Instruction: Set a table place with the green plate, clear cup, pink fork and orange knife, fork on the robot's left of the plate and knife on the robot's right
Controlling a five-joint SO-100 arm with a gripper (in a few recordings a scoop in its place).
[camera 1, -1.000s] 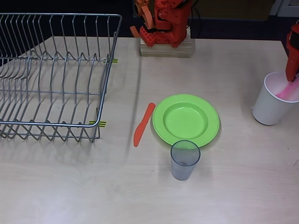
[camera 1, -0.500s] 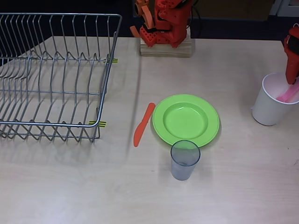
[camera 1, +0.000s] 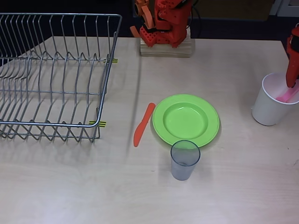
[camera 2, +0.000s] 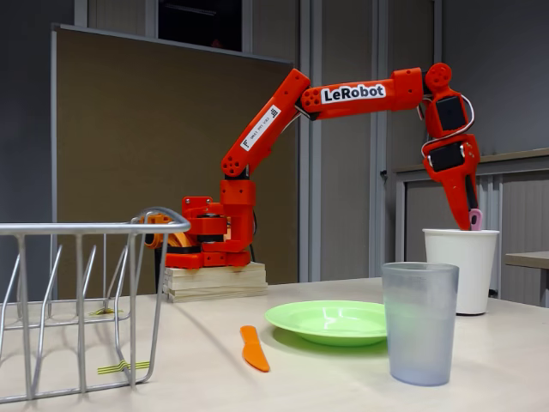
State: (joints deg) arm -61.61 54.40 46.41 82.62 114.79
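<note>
Overhead view, table (camera 1: 243,186): pale wood surface carrying everything, with the setting laid at centre frame.
Dish rack (camera 1: 51,79): wire rack across the upper left, no dishes seen in it.
Robot (camera 2: 343,94): its base stands on a wooden block at top centre of the overhead view. The fixed view adds the whole arm arching right and pointing down into the white paper cup (camera 1: 273,100).
Green plate (camera 1: 186,120): flat at centre frame, the anchor of the setting.
Clear cup (camera 1: 184,159): upright just below the plate's lower rim; the fixed view puts it large in the foreground.
Orange knife (camera 1: 144,124): flat just left of the plate, nearly parallel to the rim, apparently already placed.
Pink fork (camera 1: 286,95): inside the paper cup at the right edge, leaning on the wall. The fixed view shows its pink end (camera 2: 474,220) above the rim.
Gripper (camera 2: 470,219): tips at the fork's upper end, likely about to pinch it to lift it; the jaws' closure cannot be read from either view.
</note>
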